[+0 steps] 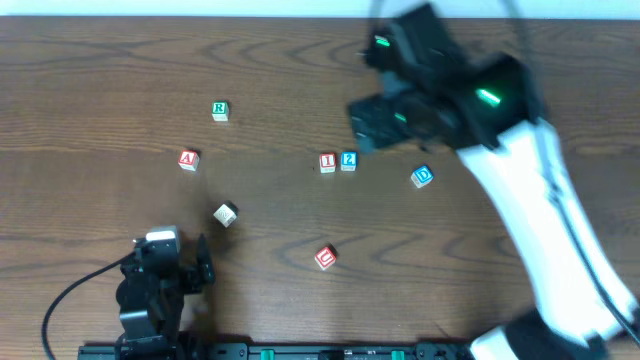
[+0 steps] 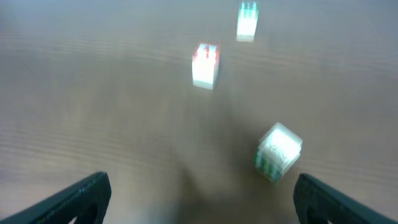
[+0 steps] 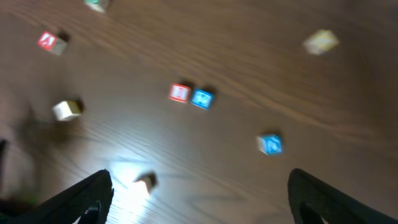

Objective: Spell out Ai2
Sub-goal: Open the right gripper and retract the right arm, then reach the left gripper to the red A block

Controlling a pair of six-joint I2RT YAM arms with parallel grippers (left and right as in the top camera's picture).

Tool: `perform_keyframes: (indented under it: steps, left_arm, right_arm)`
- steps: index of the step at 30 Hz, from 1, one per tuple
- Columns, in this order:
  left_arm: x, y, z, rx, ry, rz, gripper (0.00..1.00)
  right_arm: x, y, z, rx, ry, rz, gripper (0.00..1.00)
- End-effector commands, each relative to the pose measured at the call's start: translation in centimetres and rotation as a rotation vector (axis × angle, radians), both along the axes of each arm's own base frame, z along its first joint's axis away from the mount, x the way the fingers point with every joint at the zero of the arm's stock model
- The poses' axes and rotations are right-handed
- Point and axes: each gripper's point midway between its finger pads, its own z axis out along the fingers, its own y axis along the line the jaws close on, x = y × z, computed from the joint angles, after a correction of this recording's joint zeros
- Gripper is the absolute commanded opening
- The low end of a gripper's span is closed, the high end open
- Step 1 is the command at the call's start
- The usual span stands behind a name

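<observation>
- I take the red I block [image 1: 327, 162] as my landmark on the table [image 1: 90, 80]. The blue 2 block [image 1: 348, 160] sits just beside it on the right arm's side, and I cannot tell whether they touch.
- The red A block [image 1: 188, 160] lies well apart from the I block, in the same row, towards the left arm's side.
- The green R block [image 1: 220, 111] is further out than the A block, on the far side of that row.
- A pale block [image 1: 226, 214] and the red C block [image 1: 325, 257] lie nearer the robot than the I block. The C block is almost straight in front of it.
- The blue D block [image 1: 422, 177] lies past the 2 block.
- My left gripper [image 2: 202, 183] is far from the I block, near the pale block, with its jaws wide and empty.
- My right gripper [image 3: 200, 180] hangs high above the table, spread wide and holding nothing.
</observation>
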Motion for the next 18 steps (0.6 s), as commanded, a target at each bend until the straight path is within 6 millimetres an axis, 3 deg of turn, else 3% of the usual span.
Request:
perform_keyframes:
  steps: [1,4,9,13,18]
  left_arm:
    - [0.6,0.1,1.2,-0.050,-0.063,0.025,0.95]
    - [0.7,0.2,1.6,-0.075,-0.085,0.044,0.95]
    - [1.3,0.1,3.1,-0.141,-0.154,0.058,0.95]
    - [2.0,-1.1,4.1,-0.165,-0.188,-0.014,0.95]
    - [3.8,-0.7,3.0,-0.166,-0.124,0.003,0.95]
  right_arm:
    - [-1.7,-4.0,-1.1,-0.078,0.002,-0.059,0.93]
    - [-4.2,-6.7,-2.1,-0.092,0.023,-0.097,0.99]
    - [-7.0,-9.6,-2.7,-0.112,0.018,-0.148,0.99]
    - [-7.8,-11.0,-2.6,-0.133,-0.008,-0.182,0.99]
    - [-7.4,-11.2,-2.5,-0.147,-0.027,-0.193,0.99]
